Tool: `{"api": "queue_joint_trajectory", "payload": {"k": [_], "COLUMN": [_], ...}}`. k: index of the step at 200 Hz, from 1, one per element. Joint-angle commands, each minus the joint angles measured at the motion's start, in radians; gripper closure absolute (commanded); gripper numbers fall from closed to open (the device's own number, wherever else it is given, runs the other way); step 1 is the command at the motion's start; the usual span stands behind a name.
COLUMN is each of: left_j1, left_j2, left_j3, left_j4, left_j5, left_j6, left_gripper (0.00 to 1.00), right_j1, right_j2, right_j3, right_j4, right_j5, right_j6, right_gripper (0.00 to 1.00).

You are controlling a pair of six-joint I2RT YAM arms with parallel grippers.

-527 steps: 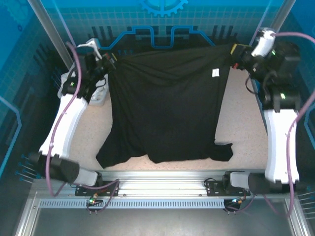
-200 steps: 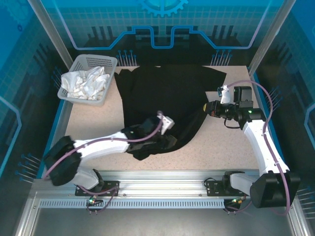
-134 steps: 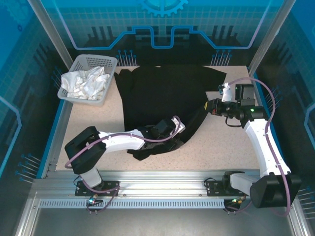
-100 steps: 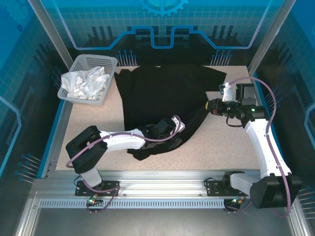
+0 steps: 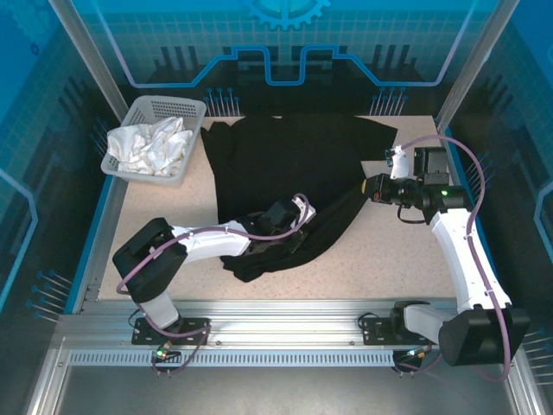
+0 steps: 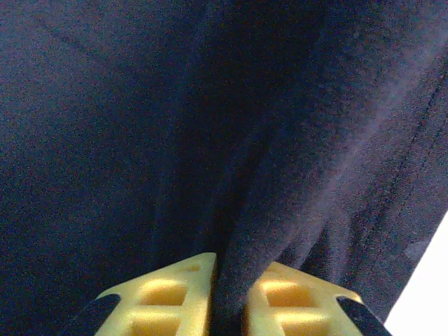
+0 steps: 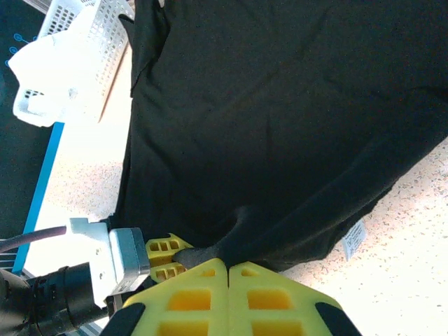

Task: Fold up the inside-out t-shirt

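Jaws of the left gripper (image 6: pixel 236 264) are pinched on a ridge of the inside-out t-shirt (image 5: pixel 285 164), the right gripper's (image 7: pixel 227 263) are shut at its edge, and the shirt, spread rumpled on the table (image 5: pixel 164 216), is judged barely folded yet.

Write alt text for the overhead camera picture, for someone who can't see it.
A black t-shirt lies partly bunched on a speckled table as two robot arms work it: the left gripper pinches a fold near its front hem and the right gripper is closed on its right edge. A white basket holding crumpled white cloth sits at the far left corner.
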Motion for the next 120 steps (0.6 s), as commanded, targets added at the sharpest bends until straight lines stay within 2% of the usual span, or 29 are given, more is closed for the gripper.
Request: {"api": "queue_joint_trajectory", "payload": {"k": [1,8,28,33,42,57,70,79,96,120], "left_j1": [0.011,0.011,0.021,0.025,0.035,0.048,0.055,0.059,0.068,0.099], "left_j2": [-0.034,-0.049,-0.103,-0.117,-0.140,-0.176,-0.202,-0.220,-0.254,-0.286], "left_j3": [0.012,0.012,0.004,0.004,0.004,0.007,0.014,0.021,0.027,0.034], "left_j4": [-0.006,-0.007,0.002,0.004,0.004,-0.004,-0.024,-0.042,-0.065,-0.078], "left_j5": [0.049,0.058,0.078,0.088,0.100,0.116,0.118,0.120,0.127,0.161], "left_j6": [0.007,0.002,-0.027,-0.036,-0.054,-0.081,-0.095,-0.099,-0.111,-0.148], "left_gripper": [0.92,1.00,1.00,1.00,1.00,1.00,1.00,1.00,1.00,1.00], "right_j1": [0.005,0.008,0.030,0.037,0.055,0.090,0.154,0.215,0.342,0.523], "right_j2": [0.018,0.023,0.044,0.053,0.074,0.121,0.109,0.055,-0.084,-0.180], "right_j3": [0.017,0.010,-0.020,-0.029,-0.030,0.009,0.031,0.006,-0.093,-0.257], "right_j4": [0.002,0.010,0.046,0.056,0.063,0.022,0.001,0.045,0.200,0.412], "right_j5": [0.030,0.044,0.107,0.129,0.176,0.326,0.501,0.558,0.507,0.379], "right_j6": [-0.007,-0.005,-0.001,-0.004,-0.013,-0.040,-0.075,-0.114,-0.208,-0.271], "right_gripper": [1.00,1.00,1.00,0.97,0.88,0.64,0.51,0.43,0.20,0.18]}}
